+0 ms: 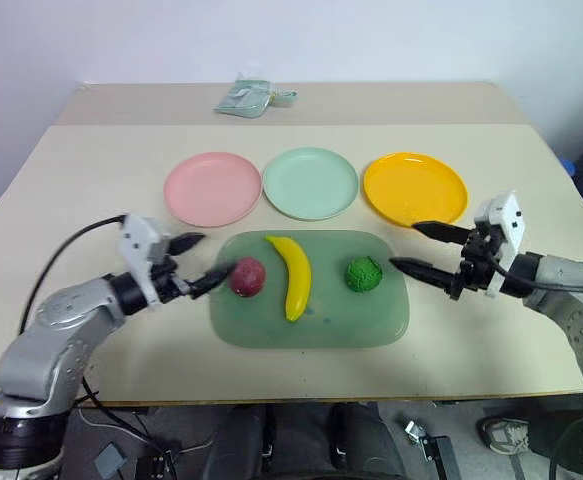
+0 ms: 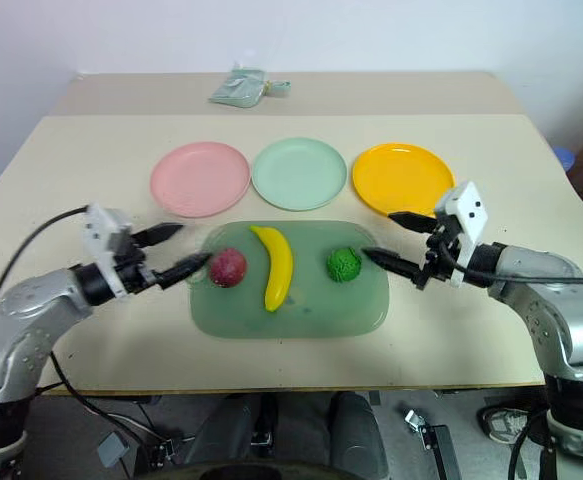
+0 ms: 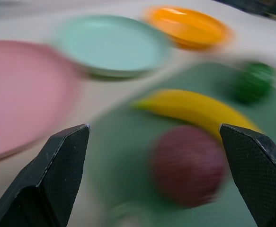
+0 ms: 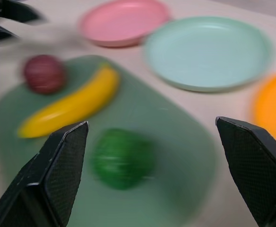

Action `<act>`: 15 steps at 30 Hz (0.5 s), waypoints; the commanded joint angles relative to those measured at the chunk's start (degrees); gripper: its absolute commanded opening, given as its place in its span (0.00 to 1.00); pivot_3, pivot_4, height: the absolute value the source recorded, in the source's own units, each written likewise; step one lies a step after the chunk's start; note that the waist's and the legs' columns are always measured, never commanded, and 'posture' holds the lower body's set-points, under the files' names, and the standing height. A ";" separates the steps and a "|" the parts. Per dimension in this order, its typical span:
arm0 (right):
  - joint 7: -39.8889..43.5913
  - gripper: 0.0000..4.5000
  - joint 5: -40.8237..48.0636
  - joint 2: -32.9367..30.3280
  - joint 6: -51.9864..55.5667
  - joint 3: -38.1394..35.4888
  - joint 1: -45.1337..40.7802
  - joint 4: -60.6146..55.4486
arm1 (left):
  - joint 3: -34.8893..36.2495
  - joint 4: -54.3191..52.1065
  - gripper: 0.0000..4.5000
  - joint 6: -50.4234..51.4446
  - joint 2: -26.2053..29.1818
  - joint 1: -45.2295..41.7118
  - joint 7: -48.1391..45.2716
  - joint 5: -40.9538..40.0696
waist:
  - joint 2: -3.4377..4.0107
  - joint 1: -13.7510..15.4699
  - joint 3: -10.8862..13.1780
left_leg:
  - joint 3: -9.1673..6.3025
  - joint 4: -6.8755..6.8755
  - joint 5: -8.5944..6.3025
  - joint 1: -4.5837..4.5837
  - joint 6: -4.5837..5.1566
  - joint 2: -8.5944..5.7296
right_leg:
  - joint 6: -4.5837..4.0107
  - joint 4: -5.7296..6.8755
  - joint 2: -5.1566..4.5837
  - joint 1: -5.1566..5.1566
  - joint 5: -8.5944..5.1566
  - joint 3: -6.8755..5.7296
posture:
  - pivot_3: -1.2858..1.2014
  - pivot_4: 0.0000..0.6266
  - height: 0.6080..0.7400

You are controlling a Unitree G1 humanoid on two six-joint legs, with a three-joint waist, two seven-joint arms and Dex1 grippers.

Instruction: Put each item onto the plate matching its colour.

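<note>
Left fingers (image 1: 199, 262): wide open, holding nothing, one tip just beside the red fruit (image 1: 248, 277).
Right fingers (image 1: 419, 248): wide open, holding nothing, near the green ball (image 1: 363, 273).
Where things are: fruit, banana (image 1: 292, 276) and ball all sit on the tray (image 1: 371, 325), near the counter's front edge. The pink plate (image 1: 212, 188), mint plate (image 1: 310, 183) and orange plate (image 1: 415, 187) sit in a row behind the tray.
Banana: lies flat, long way running front to back, far tip bending toward the pink plate.
Could go wrong: the fruit and ball are round, so a finger bump may roll them away. The left fingers could also knock the banana, which lies close by.
</note>
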 commanded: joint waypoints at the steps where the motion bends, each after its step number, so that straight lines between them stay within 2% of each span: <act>1: 1.92 0.97 2.74 -1.39 0.07 -1.65 4.51 -6.90 | -4.83 0.69 1.00 -2.10 0.92 -2.95 -2.82 3.31 | 0.00 0.06 0.00 | 0.00 0.00 0.00 0.00 0.00 0.00 | 0.00 0.00 0.01 0.00 0.00 -0.01 | 0.52 0.24 1.00; 6: 1.44 0.97 2.16 -0.47 -1.64 -0.86 10.86 -12.57 | -10.12 5.35 1.00 -4.88 0.84 -5.95 -4.25 8.93 | -0.01 0.02 0.00 | 0.01 0.02 0.01 0.01 0.01 0.01 | 0.00 0.01 0.04 0.01 0.00 -0.02 | 0.52 0.24 1.00; 11: 0.41 0.97 1.40 0.72 -3.37 -0.36 12.92 -12.77 | -11.02 7.77 1.00 -6.15 0.47 -6.70 -5.13 11.20 | -0.03 0.07 0.01 | 0.00 0.03 0.00 0.01 0.02 0.01 | 0.01 0.01 0.05 0.01 0.00 -0.02 | 0.52 0.24 1.00; 14: 0.16 1.00 0.77 1.18 -4.64 0.35 13.14 -12.09 | -10.99 8.57 0.81 -6.71 0.28 -6.61 -5.59 11.67 | -0.03 0.09 0.01 | -0.02 0.05 0.01 0.01 0.02 0.01 | 0.01 0.02 0.05 0.02 0.00 -0.02 | 0.52 0.24 1.00; 15: 0.08 1.00 0.60 1.34 -4.97 0.58 13.08 -11.89 | -10.92 8.74 0.71 -6.96 0.23 -6.47 -5.74 11.81 | -0.03 0.07 0.01 | -0.02 0.06 0.00 0.01 0.03 0.01 | 0.01 0.02 0.05 0.02 0.00 -0.02 | 0.52 0.24 1.00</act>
